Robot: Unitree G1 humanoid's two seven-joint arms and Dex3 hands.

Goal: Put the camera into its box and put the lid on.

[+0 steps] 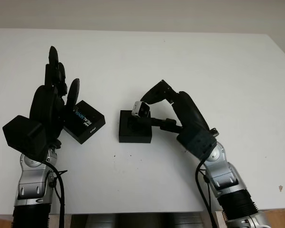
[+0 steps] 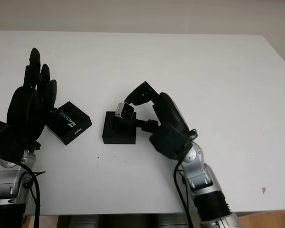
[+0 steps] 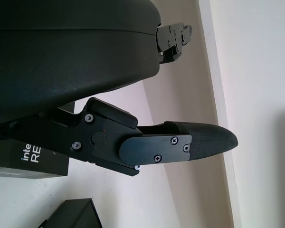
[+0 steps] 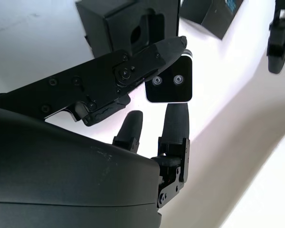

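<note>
White table [image 1: 218, 71], right robot hand [image 1: 149, 105] gripping camera [image 1: 141, 109] above box [image 1: 134, 127], left robot hand [image 1: 57, 88] open.

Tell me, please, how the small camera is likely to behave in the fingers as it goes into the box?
The camera looks rigid and boxy, so it probably won't flex. Its glossy front may be slippery in the right hand. It is pinched by its edges above the box, so it could twist.
</note>
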